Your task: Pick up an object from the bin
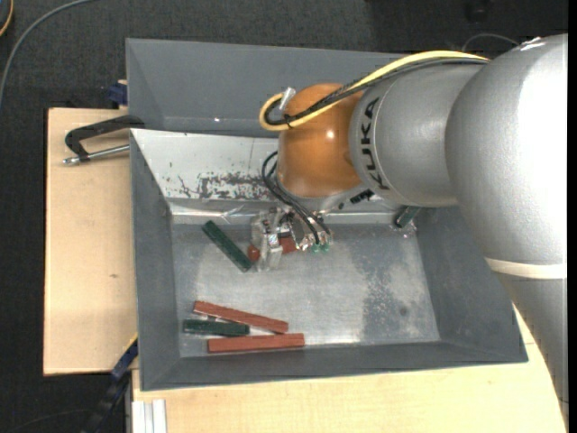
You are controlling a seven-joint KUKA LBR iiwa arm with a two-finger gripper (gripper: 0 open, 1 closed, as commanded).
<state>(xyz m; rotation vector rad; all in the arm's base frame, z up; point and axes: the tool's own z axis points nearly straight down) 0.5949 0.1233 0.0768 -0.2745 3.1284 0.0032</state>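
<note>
Camera view, gripper (287, 239), grip state unclear, beside 1 green stick (225, 244), 2nd green stick (216, 327), 2 red-brown sticks (255, 341) at front

— Where does the camera sit?
— Above my bin (379, 300), a little off to one side, looking down.
— How near?
— Fairly near: the walls and floor are in sight, and my arm (469, 124) reaches in from the right.

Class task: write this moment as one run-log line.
gripper: low at back of bin | nearest: dark green bar, beside it | front: red-brown sticks, untouched
</note>
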